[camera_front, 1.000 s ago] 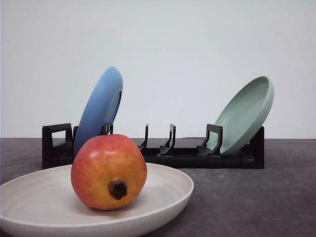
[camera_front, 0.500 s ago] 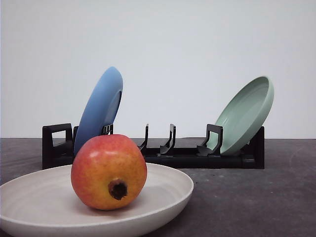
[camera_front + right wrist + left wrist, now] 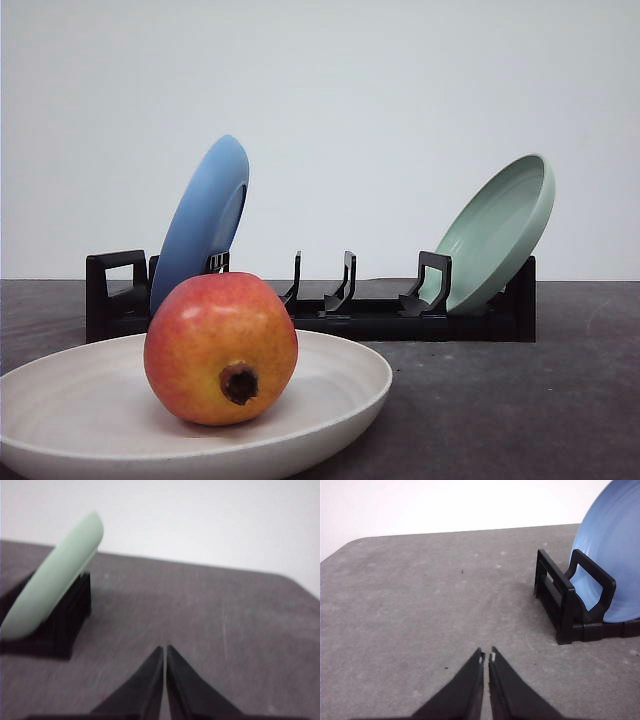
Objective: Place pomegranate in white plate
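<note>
In the white plate (image 3: 340, 375) – pomegranate (image 3: 220, 348) at rest, calyx forward | handling: probably heavy, rigid, glossy-slick – grip across widest girth | left gripper (image 3: 486, 656), right gripper (image 3: 164, 650): jaws closed, empty, above worktop (image 3: 420, 605)

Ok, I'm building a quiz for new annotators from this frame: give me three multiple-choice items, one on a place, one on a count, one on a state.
1. Where is the pomegranate?
A. in the white plate
B. in the black rack
C. on the bare table

2. How many plates stand in the rack?
A. none
B. two
C. four

3. How do the left end effector and the right end effector stand?
A. both wide open
B. both shut, empty
C. one gripping the fruit

Answers: 1 A, the fruit sits inside the rim. 2 B, the blue plate and the pale green plate. 3 B, fingertips meet with nothing between.
</note>
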`<act>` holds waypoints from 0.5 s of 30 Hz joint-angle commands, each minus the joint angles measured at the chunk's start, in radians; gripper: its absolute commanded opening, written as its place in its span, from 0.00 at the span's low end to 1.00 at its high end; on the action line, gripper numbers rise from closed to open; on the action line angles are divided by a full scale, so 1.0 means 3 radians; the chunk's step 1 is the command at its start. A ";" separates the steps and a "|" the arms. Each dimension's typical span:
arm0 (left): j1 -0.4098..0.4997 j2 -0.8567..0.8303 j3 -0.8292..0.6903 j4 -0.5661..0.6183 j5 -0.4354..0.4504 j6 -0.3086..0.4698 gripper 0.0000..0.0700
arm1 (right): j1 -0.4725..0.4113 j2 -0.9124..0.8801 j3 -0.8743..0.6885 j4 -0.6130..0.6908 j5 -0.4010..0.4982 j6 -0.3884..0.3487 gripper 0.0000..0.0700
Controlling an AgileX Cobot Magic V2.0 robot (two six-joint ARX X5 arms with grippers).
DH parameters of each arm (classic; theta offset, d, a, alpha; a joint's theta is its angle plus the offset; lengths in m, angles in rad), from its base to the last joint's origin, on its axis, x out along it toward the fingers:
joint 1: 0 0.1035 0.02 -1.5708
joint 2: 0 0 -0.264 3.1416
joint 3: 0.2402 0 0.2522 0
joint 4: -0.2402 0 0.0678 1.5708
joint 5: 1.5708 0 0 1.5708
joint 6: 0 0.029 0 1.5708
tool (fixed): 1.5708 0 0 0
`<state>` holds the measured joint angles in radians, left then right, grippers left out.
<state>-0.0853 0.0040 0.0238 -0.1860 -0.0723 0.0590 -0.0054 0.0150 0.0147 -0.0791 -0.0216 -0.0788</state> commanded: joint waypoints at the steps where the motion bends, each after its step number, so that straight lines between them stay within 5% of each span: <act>1: 0.0003 -0.0004 -0.0039 -0.0001 0.0008 -0.0014 0.00 | 0.0017 -0.0039 -0.0011 -0.0112 0.0009 0.0004 0.00; 15: 0.0003 -0.0004 -0.0039 -0.0001 0.0008 -0.0014 0.00 | 0.0020 -0.0038 -0.0011 -0.0280 0.0009 0.0089 0.00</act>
<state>-0.0853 0.0040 0.0238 -0.1860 -0.0723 0.0589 -0.0010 0.0059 0.0158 -0.1717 -0.0216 -0.0700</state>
